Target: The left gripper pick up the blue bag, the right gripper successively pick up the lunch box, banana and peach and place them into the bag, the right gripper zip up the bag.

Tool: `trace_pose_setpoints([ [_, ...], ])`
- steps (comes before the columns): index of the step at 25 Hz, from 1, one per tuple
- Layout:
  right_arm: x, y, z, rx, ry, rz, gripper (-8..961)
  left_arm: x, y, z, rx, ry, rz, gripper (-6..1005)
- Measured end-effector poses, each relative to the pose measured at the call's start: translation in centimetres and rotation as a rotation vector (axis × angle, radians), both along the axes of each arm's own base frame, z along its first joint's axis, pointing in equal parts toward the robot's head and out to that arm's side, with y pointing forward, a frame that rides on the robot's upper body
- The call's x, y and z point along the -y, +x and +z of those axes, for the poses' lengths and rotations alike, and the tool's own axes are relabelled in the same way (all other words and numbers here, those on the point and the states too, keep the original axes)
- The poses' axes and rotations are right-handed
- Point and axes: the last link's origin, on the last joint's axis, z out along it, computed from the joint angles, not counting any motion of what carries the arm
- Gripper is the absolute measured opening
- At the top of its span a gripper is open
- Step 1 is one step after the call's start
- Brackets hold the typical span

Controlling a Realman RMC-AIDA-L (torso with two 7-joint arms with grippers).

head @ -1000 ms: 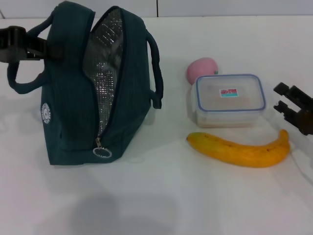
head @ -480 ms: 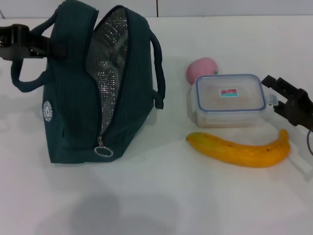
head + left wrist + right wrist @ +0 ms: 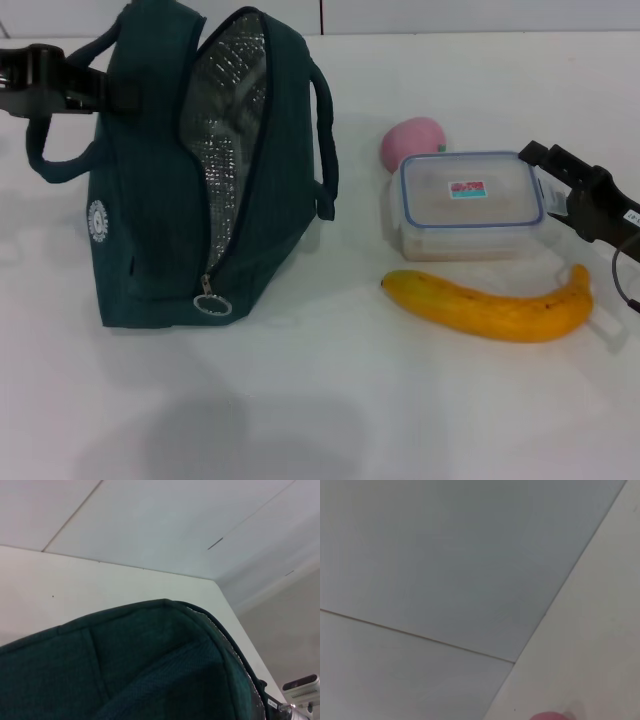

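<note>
A: What is being seen nearest the camera?
B: The banana (image 3: 490,307) is being shown lying on the white table (image 3: 330,400), just in front of the lunch box (image 3: 467,204). The peach (image 3: 411,142) is being glimpsed behind the box.

A: And the grippers?
B: The right gripper (image 3: 560,178) is being held at the box's right end, fingers spread. The blue bag (image 3: 200,175), unzipped and upright, is being gripped by its left side in the left gripper (image 3: 95,92), fingers pinched on it.
</note>
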Motion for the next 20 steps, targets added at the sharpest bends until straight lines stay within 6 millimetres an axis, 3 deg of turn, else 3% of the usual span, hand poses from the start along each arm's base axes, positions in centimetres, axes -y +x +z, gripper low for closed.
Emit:
trace_pose_setpoints([
  [16, 0.01, -0.32, 0.07, -0.011, 0.000, 0.018, 735, 0.05, 0.07, -0.39, 0.005, -0.004, -0.006, 33],
  [20, 0.37, 0.04, 0.16, -0.002, -0.004, 0.018, 602, 0.11, -0.02, -0.43, 0.004, -0.004, -0.006, 33],
])
